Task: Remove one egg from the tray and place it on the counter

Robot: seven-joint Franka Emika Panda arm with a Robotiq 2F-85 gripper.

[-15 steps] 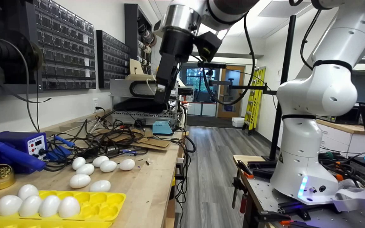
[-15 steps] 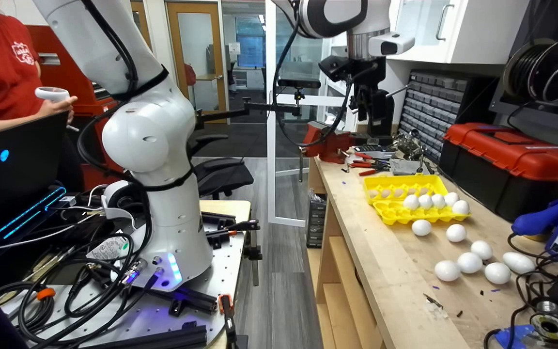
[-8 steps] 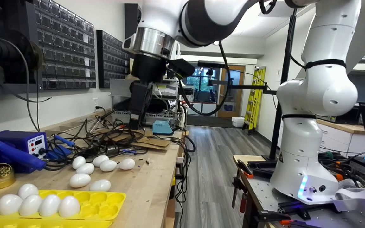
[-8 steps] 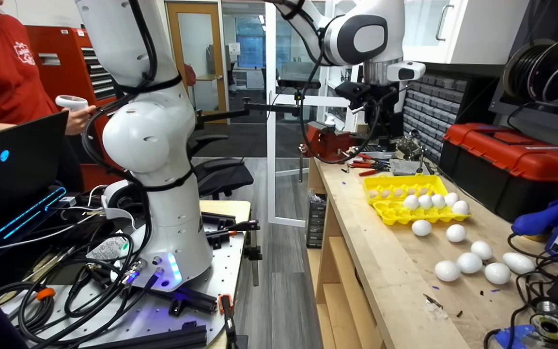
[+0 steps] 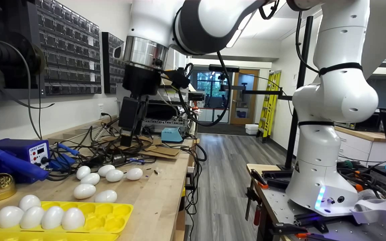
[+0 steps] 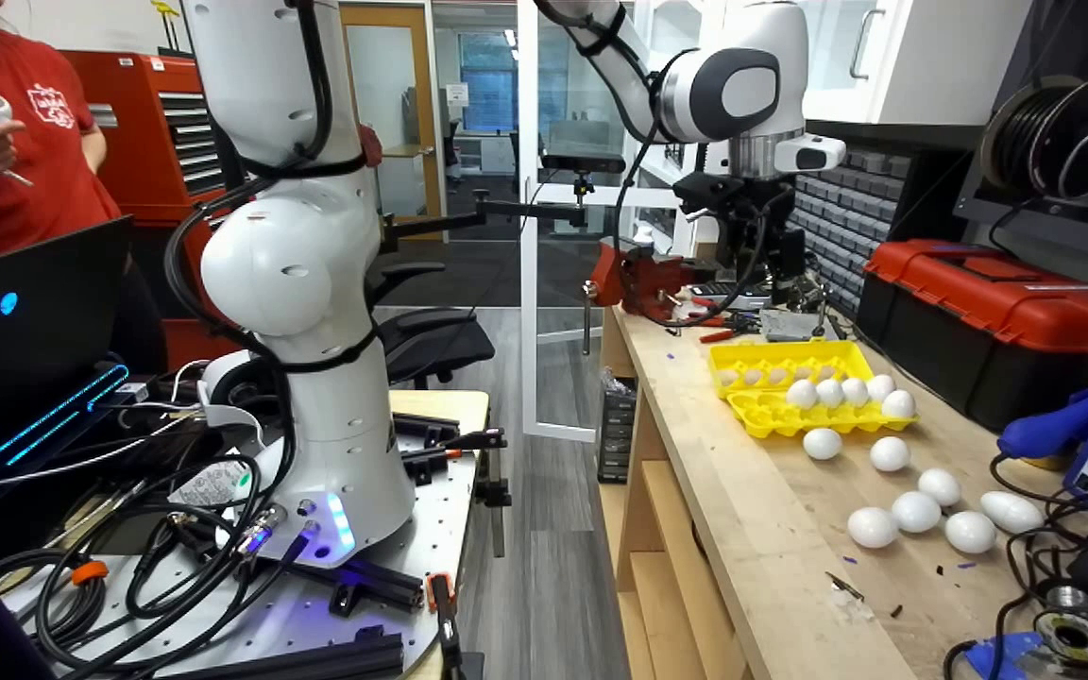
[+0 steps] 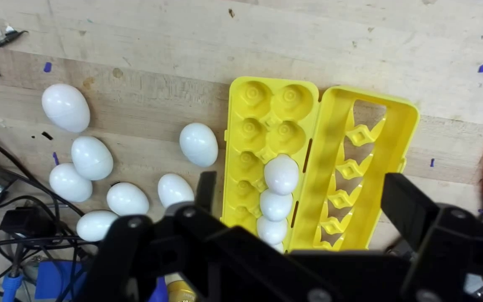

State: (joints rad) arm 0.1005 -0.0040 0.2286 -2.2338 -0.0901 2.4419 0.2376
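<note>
Jaws spread wide, nothing in them, eggs below

The gripper [image 7: 301, 191] hangs well above; in the wrist view the yellow tray [image 7: 252, 129] sits between its jaws. I'd go for the end egg [image 7: 282, 173] in its cell: nearer the jaw on the loose eggs' [image 7: 198, 144] side, seemingly standing on end. Jaws would pinch across the row, so neighbours should be fine, but the open lid [image 7: 323, 167] is right alongside. There's room on the counter [image 7: 162, 54] past the empty cells, though that's toward the edge.
</note>
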